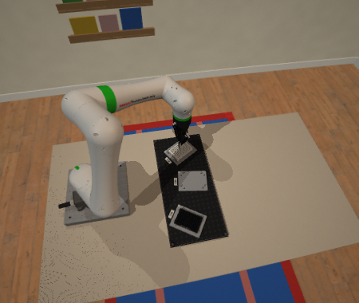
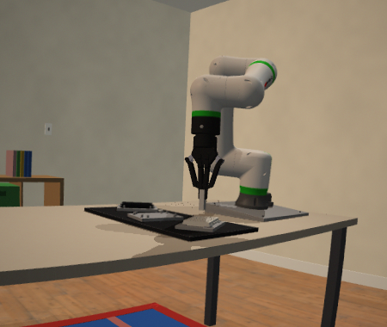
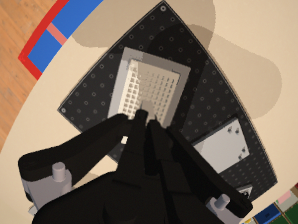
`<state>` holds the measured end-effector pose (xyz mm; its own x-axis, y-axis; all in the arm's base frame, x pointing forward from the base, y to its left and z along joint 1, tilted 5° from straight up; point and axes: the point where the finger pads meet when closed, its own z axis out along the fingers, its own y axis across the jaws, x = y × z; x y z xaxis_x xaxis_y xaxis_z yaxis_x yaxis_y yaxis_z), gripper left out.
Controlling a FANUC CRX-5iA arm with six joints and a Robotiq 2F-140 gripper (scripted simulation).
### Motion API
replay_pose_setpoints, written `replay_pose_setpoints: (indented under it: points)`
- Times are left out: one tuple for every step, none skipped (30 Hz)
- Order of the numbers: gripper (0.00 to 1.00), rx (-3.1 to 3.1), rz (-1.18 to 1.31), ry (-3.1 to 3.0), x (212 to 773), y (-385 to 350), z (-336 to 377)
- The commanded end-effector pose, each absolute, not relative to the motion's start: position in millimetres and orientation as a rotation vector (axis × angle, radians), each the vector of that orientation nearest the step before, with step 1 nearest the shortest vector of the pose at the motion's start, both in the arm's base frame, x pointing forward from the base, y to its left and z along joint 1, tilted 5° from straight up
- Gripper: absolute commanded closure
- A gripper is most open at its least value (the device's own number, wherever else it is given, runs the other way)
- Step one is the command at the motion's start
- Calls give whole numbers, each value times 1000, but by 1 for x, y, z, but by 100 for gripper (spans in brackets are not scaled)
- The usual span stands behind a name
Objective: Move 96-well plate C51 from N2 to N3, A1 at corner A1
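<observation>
A white 96-well plate [image 1: 180, 151] sits on a nest at the far end of the black deck [image 1: 189, 191]; it also shows in the wrist view [image 3: 148, 91] and in the exterior view [image 2: 202, 222]. A black-welled plate [image 1: 187, 220] sits on the nest at the near end. Between them lies an empty grey nest [image 1: 192, 180], also in the wrist view [image 3: 221, 145]. The labels are too small to read. My gripper [image 1: 182, 141] [image 2: 202, 206] points straight down over the white plate, a little above it. Its fingers [image 3: 143, 117] are shut together with nothing between them.
The arm's base plate [image 1: 96, 195] stands on the table left of the deck. The table edge lies beyond the deck's far end, with a red and blue rug [image 1: 201, 120] on the floor past it.
</observation>
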<state>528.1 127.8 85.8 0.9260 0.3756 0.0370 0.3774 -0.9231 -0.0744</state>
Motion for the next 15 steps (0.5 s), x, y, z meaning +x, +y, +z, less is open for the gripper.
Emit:
replay_pose_setpoints:
  points:
    - [100,-3004,-34,-588,528,128,86]
    - [100,-3004,-34,-588,528,128,86]
    - [100,-3004,-34,-588,528,128,86]
    - [100,-3004,-34,-588,528,128,86]
    - [100,-3004,-34,-588,528,128,86]
    - [100,-3004,-34,-588,528,128,86]
    - [100,-3004,-34,-588,528,128,86]
    - [34,-3004,-34,-588,528,128,86]
    - [34,-3004,-34,-588,528,128,86]
    - [34,-3004,-34,-588,528,128,86]
    - [34,-3004,-34,-588,528,128,86]
    - [34,-3004,-34,-588,528,128,86]
    - [34,-3004,-34,-588,528,128,86]
    - [34,-3004,-34,-588,528,128,86]
    - [34,-3004,-34,-588,528,128,86]
